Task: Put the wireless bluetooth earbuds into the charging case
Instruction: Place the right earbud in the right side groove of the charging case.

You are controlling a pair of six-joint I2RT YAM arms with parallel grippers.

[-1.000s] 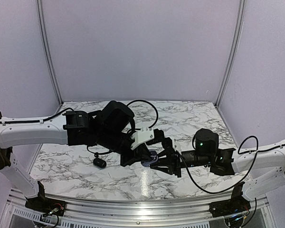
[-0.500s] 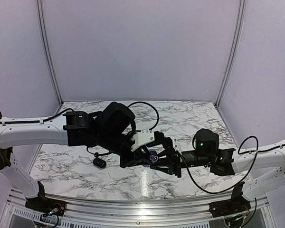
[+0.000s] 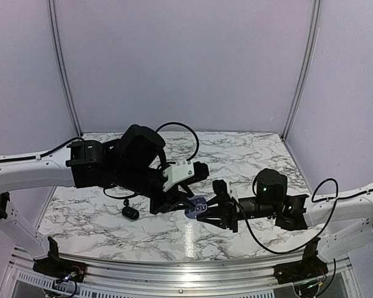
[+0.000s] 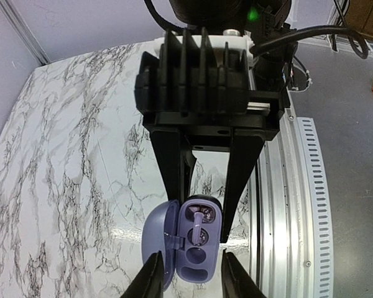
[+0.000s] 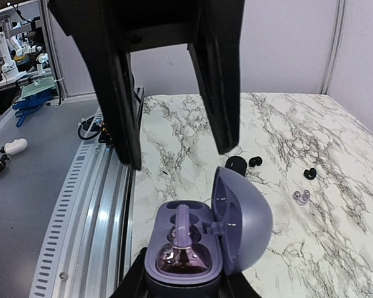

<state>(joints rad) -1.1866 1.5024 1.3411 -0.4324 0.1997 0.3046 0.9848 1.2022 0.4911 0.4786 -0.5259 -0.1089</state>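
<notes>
The case is a smooth, matt lavender oval of plastic. Its domed lid is swung open on a side hinge and stands upright beside the tray. In the tray lies a seated earbud, a glossy rounded dome with a pinkish tint and a slim curved bridge running back from it. Whether the tray's other hollow is filled cannot be told.

The right gripper is clamped on the case, with its long black fingers pressed to either side of the base. It holds the case clear of the worktop, a shiny white slab veined with grey like marble. The right arm comes in low from the right side, its forearm near level, and points left towards the front middle of the worktop.

The left arm stretches in from the left, a white link ending in bulky black joints, with the wrist tipped down over the case. The left gripper has its flat black fingers apart, poised above the open case, and nothing is between them.

Further back on the worktop lie a tiny black earbud, another black earbud well to its side, and a silvery earbud with two small lobes. A larger black rounded object rests on the worktop, partly behind the lid in the right wrist view.
</notes>
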